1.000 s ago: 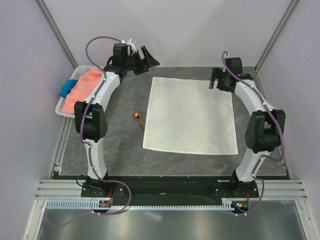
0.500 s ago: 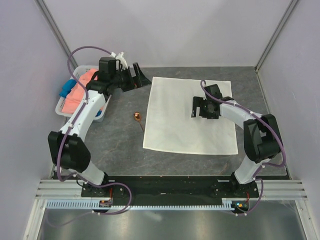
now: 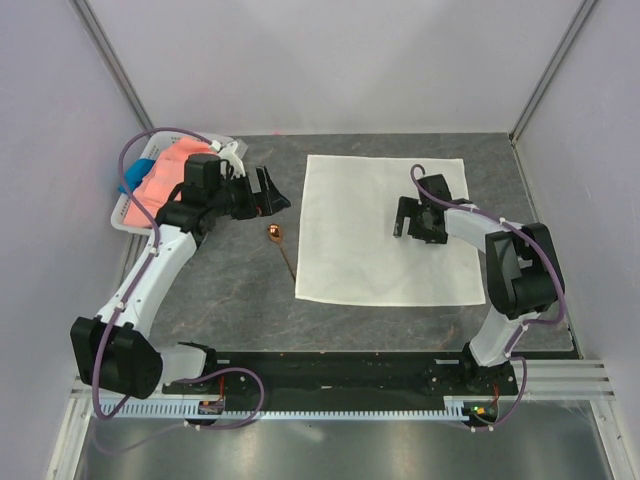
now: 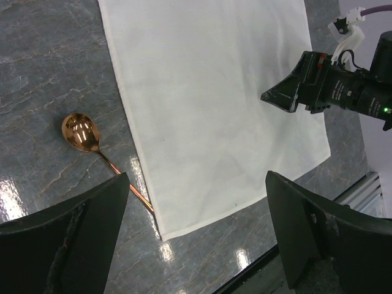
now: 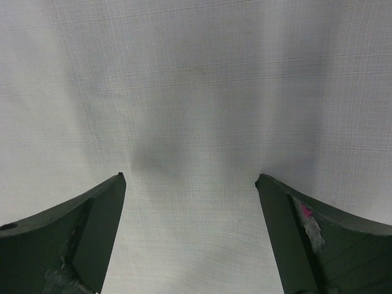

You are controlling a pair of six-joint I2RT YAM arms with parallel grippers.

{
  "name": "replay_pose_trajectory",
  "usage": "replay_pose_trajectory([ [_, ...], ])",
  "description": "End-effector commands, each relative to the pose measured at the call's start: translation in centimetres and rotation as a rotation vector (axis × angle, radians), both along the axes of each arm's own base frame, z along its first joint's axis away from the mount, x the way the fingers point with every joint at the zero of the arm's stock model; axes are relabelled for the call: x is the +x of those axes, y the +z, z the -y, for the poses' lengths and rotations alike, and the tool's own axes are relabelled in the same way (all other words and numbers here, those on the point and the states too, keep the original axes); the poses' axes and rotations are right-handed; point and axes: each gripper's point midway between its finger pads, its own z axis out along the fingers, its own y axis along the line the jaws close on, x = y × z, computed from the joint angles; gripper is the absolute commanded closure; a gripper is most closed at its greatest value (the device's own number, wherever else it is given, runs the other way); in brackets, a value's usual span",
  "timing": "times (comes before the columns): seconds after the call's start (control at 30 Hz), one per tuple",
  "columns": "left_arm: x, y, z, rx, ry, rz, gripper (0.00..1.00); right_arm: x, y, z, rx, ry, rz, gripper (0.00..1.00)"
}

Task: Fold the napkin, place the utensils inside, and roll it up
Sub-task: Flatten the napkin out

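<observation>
Just left of the plain napkin (image 3: 350, 230), a copper spoon (image 3: 275, 233)

Off-white napkin (image 3: 384, 228), copper-brown spoon (image 4: 81, 132)

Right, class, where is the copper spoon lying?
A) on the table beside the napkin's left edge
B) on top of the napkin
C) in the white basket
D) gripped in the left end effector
A: the spoon lies on the grey table beside the napkin.
</observation>
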Motion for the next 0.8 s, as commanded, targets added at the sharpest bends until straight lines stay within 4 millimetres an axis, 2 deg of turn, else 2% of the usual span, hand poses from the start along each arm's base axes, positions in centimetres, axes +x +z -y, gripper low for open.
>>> replay_pose_trajectory([
  [0.0, 0.0, 1.9, -0.2, 0.013, -0.011, 0.107, 0.00, -2.1, -2.5, 3.3, -0.037, -0.091, -0.081, 0.02],
  [0.1, -0.1, 2.5, -0.3, 0.010, -0.008, 0.125, 0.00, -2.4, -2.4, 4.6, -0.043, -0.109, -0.083, 0.02],
  [0.2, -0.2, 2.5, -0.4, 0.011, -0.007, 0.125, 0.00, -2.0, -1.3, 4.5, -0.044, -0.090, -0.056, 0.02],
  [0.27, -0.1, 2.5, -0.5, 0.012, 0.001, 0.126, 0.00, -1.6, 0.5, 3.8, -0.037, -0.054, -0.013, 0.02],
  [0.3, 0.0, 2.4, -0.6, 0.019, 0.013, 0.126, 0.00, -1.3, 1.7, 2.6, -0.050, -0.019, 0.023, 0.03],
  [0.33, 0.1, 2.4, -0.8, 0.023, 0.020, 0.128, 0.00, -1.0, 3.8, 1.6, -0.057, 0.006, 0.082, 0.03],
  [0.37, 0.1, 2.4, -0.9, 0.026, 0.028, 0.132, 0.00, -0.9, 4.9, 0.9, -0.081, 0.023, 0.116, 0.03],
  [0.4, 0.1, 2.4, -1.1, 0.034, 0.036, 0.132, 0.00, -1.2, 6.3, -1.8, -0.070, 0.095, 0.156, 0.04],
  [0.43, 0.1, 2.5, -1.2, 0.042, 0.035, 0.144, 0.00, -1.3, 8.0, -3.3, -0.050, 0.135, 0.198, 0.05],
  [0.47, 0.0, 2.5, -1.3, 0.048, 0.036, 0.149, 0.00, -1.7, 8.6, -5.0, -0.031, 0.180, 0.217, 0.07],
  [0.5, 0.0, 2.3, -1.6, 0.061, 0.048, 0.151, 0.00, -2.8, 9.4, -8.1, -0.016, 0.265, 0.239, 0.13],
  [0.53, -0.1, 2.6, -1.9, 0.067, 0.065, 0.160, 0.00, -3.4, 9.8, -9.7, -0.009, 0.312, 0.254, 0.16],
  [0.57, -0.3, 2.8, -2.2, 0.073, 0.082, 0.163, 0.00, -4.1, 9.9, -11.3, -0.006, 0.358, 0.258, 0.18],
  [0.6, -0.2, 2.8, -3.0, 0.093, 0.120, 0.171, 0.00, -5.6, 10.2, -14.3, -0.003, 0.441, 0.269, 0.23],
  [0.67, -0.5, 3.8, -4.1, 0.124, 0.161, 0.218, 0.00, -7.1, 9.0, -17.0, -0.033, 0.517, 0.236, 0.28],
  [0.7, -0.4, 3.8, -4.9, 0.154, 0.195, 0.231, 0.00, -8.1, 9.4, -19.2, -0.061, 0.562, 0.264, 0.31],
  [0.77, -0.4, 4.1, -5.8, 0.201, 0.217, 0.250, 0.00, -9.5, 7.8, -21.2, -0.105, 0.628, 0.235, 0.33],
])
